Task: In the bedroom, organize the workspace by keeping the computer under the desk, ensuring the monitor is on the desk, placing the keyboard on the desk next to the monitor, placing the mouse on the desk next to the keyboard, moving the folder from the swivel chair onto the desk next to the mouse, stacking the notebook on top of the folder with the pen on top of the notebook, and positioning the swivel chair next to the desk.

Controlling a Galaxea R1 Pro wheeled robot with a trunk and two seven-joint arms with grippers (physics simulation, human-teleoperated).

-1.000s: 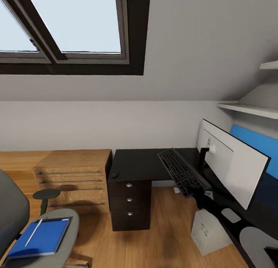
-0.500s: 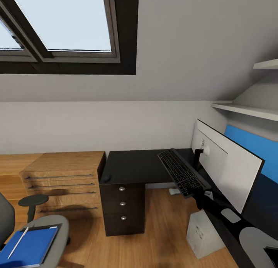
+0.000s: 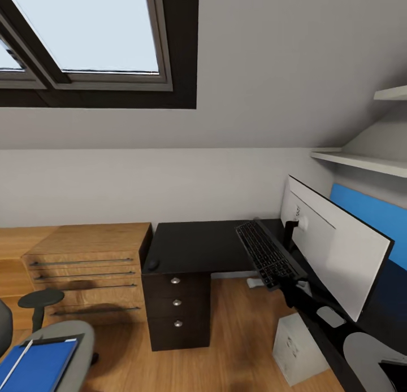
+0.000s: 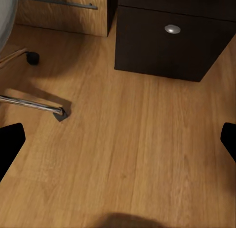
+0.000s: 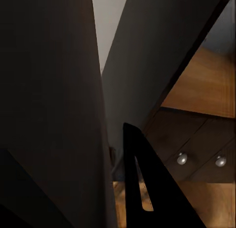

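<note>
- Keyboard (image 3: 268, 254), flat with black keys on a dark grey base, is held tilted above the desk corner, its far end now closer to the top than a second ago; judged to be in mid-placement beside the monitor.
- Right gripper (image 3: 287, 281) grips the keyboard's near end; the clamp itself is dark against dark, so the hold is inferred from the keyboard hanging clear of the desk.
- Left gripper (image 4: 118, 139): fingertips stand wide apart over bare wooden floor, holding nothing.
- View has swung right since the earlier pictures; that is camera motion, not furniture.
- L-shaped desk (image 3: 198, 245) has a glossy black top and a black drawer unit with round metal knobs.
- Wide thin monitor (image 3: 330, 245) shows its matt white back, upright on the desk.
- Small black oval mouse (image 3: 152, 264) lies at the desk's front edge, well apart from the keyboard.
- Bright blue flat folder (image 3: 35, 365), a pale thin pen (image 3: 15, 362) on it, rests on the grey upholstered swivel chair (image 3: 85, 338).
- Light silver-grey computer tower (image 3: 298, 348) stands on the floor under the desk.
</note>
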